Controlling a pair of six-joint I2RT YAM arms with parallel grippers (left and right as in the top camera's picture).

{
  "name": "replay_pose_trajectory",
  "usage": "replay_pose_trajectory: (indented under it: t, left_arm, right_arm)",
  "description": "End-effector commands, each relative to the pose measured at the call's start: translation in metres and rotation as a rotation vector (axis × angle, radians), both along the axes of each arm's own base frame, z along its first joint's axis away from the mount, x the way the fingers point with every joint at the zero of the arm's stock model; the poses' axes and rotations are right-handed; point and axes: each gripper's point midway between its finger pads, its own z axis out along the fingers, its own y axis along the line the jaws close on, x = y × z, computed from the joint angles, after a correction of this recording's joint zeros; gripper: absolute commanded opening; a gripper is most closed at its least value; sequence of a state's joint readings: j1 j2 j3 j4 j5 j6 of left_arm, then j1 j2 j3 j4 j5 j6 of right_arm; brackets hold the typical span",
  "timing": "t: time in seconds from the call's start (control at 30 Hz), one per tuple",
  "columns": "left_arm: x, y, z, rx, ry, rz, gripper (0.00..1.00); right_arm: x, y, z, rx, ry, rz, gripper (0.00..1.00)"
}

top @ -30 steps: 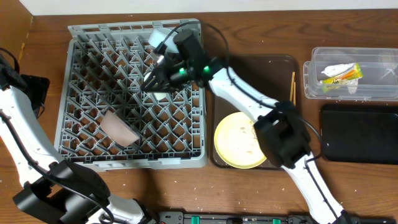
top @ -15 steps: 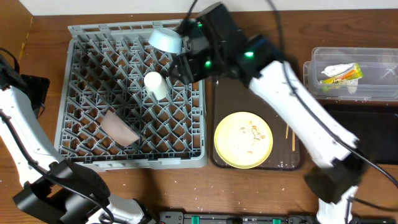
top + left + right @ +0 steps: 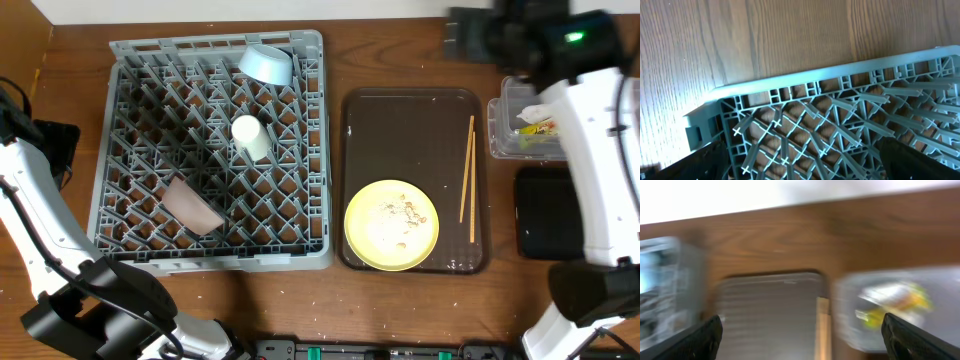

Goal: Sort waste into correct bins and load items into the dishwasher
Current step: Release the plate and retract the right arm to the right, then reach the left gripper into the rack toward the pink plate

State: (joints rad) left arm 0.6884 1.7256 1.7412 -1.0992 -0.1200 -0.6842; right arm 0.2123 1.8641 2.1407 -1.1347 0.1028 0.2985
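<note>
The grey dishwasher rack (image 3: pixel 120 150) holds a light blue bowl (image 3: pixel 267 64), a cream cup (image 3: pixel 250 137) on its side and a pinkish bowl (image 3: pixel 192 205). A yellow plate (image 3: pixel 391 225) with crumbs (image 3: pixel 405 212) and wooden chopsticks (image 3: pixel 466 180) lie on the brown tray (image 3: pixel 410 110). My right gripper (image 3: pixel 470 35) (image 3: pixel 805 347) hangs blurred above the table's back right, open and empty. Its arm partly hides the clear tub (image 3: pixel 505 100), where the yellow-green wrapper (image 3: pixel 535 127) shows. My left gripper (image 3: pixel 55 145) (image 3: pixel 800 172) stands open over a rack corner (image 3: pixel 715 97).
The flat black tray (image 3: pixel 545 215) lies in front of the clear tub, partly under the right arm. The left arm runs along the table's left edge. Bare wood lies behind the rack and in front of it.
My right gripper opened and left the cream cup lying in the rack. It then swung up and right to the table's back right corner. The left arm stayed still.
</note>
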Motion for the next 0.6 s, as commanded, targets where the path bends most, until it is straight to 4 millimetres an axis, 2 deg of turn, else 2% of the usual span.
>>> replay_pose_trajectory:
  t: [0.0, 0.13, 0.3, 0.33, 0.47, 0.53, 0.57]
  left_arm:
    - [-0.006, 0.001, 0.007, 0.021, -0.003, 0.02, 0.98]
    - [-0.005, 0.002, 0.007, 0.024, -0.006, 0.02, 0.98]
    - [-0.004, 0.001, 0.007, 0.018, -0.01, 0.016, 0.98]
    - [-0.004, -0.005, 0.005, -0.008, -0.005, -0.008, 0.98]
    - [0.004, -0.051, -0.006, -0.183, -0.001, -0.329, 0.98]
    - [-0.013, -0.067, -0.012, -0.26, 0.057, -0.332, 0.98]
    - [-0.02, -0.068, -0.013, -0.27, 0.086, -0.313, 0.98]
  right_arm:
    - [-0.006, -0.077, 0.001, -0.096, 0.028, -0.177, 0.99]
    - [-0.01, -0.113, -0.001, -0.095, 0.045, -0.254, 0.99]
    - [-0.012, -0.132, -0.001, -0.094, 0.047, -0.295, 0.99]
    - [-0.012, -0.134, -0.001, -0.094, 0.047, -0.299, 0.99]
    - [-0.012, -0.135, -0.001, -0.094, 0.048, -0.301, 0.99]
    - [-0.012, -0.135, -0.001, -0.094, 0.048, -0.301, 0.99]
    - [-0.012, -0.135, -0.001, -0.094, 0.047, -0.301, 0.99]
